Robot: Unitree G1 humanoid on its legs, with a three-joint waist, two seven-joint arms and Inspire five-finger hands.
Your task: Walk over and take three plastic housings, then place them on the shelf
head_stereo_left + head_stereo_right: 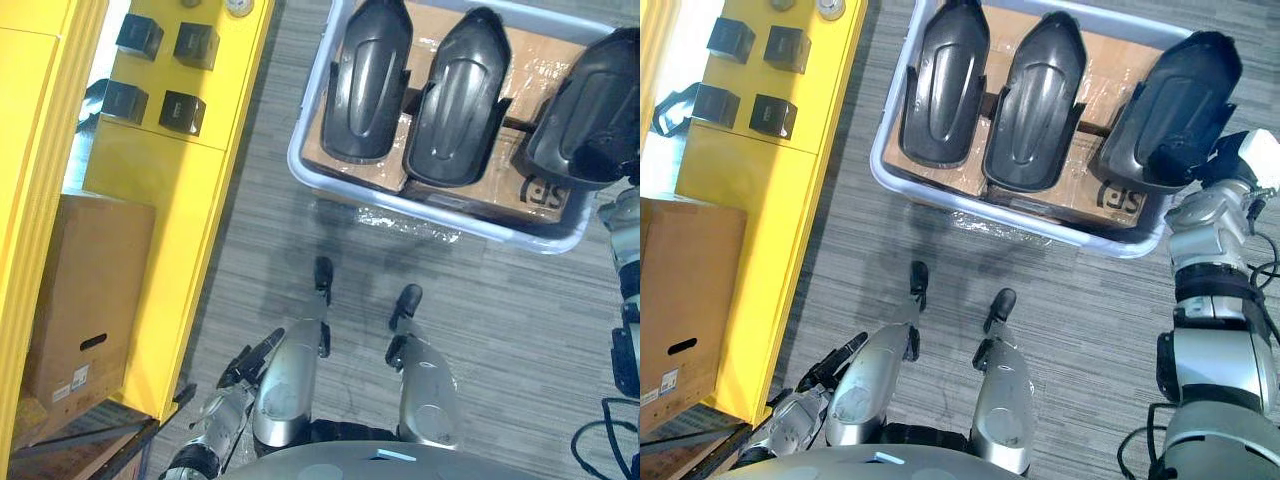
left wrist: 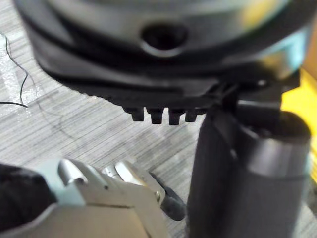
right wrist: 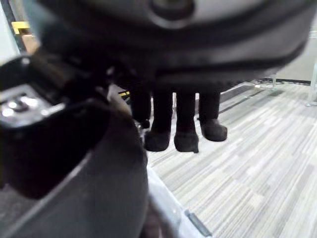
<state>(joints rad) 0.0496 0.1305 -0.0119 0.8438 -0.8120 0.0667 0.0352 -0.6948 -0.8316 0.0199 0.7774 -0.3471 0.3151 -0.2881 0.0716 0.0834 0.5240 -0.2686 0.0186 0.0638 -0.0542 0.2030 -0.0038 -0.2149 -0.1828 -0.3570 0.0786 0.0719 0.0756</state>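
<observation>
Left hand (image 1: 250, 360): low at the robot's left side, over the grey striped floor (image 1: 500, 330). Its fingers (image 2: 158, 116) are loosely extended and it holds nothing.

Right hand (image 1: 1240, 160): at the right end of the bin, against the right housing. The right wrist view shows its fingers (image 3: 185, 124) bent down in a row, closed on the housing's curved dark edge. Whether the thumb bears on the housing cannot be told.

Bin (image 1: 500, 230): pale grey plastic with rounded corners, standing on the floor ahead of the robot. It is lined with brown cardboard (image 1: 440, 25).

Plastic housings, three, black, elongated with rounded ends, all in the bin on the cardboard:
- left housing (image 1: 367, 80), lying lengthwise, just beside the middle one;
- middle housing (image 1: 458, 100), lying at nearly the same angle, slightly slanted;
- right housing (image 1: 590, 100), turned at a sharper slant than the other two, at the bin's right end where the right hand is.

Clear film (image 1: 400, 218): crumpled, on the floor at the bin's near rim.

Shelf (image 1: 180, 170): yellow, to the robot's left, well apart from the bin. No housing lies on it.

Small black blocks, four (image 1: 180, 112): set in two pairs on a yellow level below the shelf's top.

Cardboard box (image 1: 85, 290): brown, with a slot handle and a label, on a lower level of the shelf.
</observation>
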